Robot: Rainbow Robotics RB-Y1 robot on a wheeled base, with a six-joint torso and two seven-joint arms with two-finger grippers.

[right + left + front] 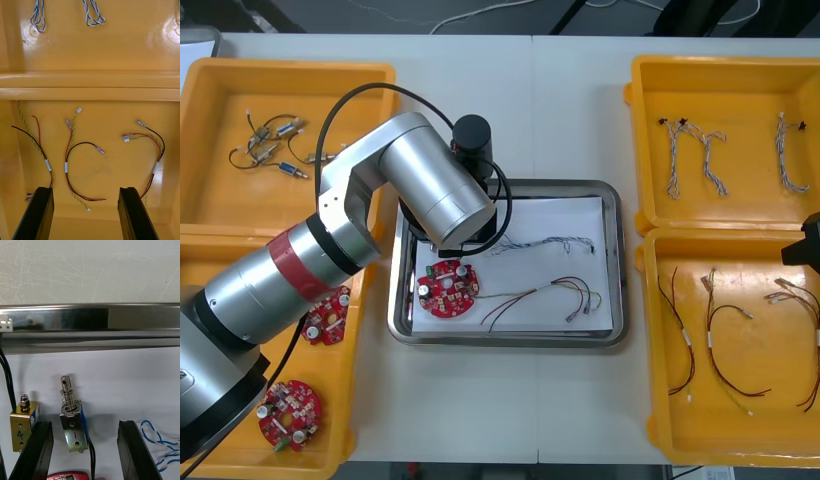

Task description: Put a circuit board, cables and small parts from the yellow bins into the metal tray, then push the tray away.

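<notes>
Left hand (85, 423): black fingers spread wide above the tray's lining, gripping nothing.
Small metal part marked 1 (74, 431): silver block with a sprung plunger, lying on the lining between the left fingers and touching neither; the plunger points at the tray's rim.
Handling: judged light, rigid and smooth-sided. The sprung plunger would give, so the flat-sided block is the place to grip. Its black lead may drag.
Brass-coloured metal part marked 4 (23, 423): just outside one finger, upright like its neighbour.
Round red circuit board (448, 290): inside the tray, near its left wall.
Twisted blue and white cable (555, 243): on the lining, right of the arm.
Red and yellow cable (550, 293): beside the board, trailing right.
Shiny metal tray (615, 260): white inside, mid-bench between the bins.
Left arm: reaches from near left across the left yellow bins (210, 220), wrist turned down over the tray's left half.
Right hand (85, 189): fingers well apart and empty, above cables in the near right yellow bin (112, 168).
Light bench (510, 100): carries everything.
</notes>
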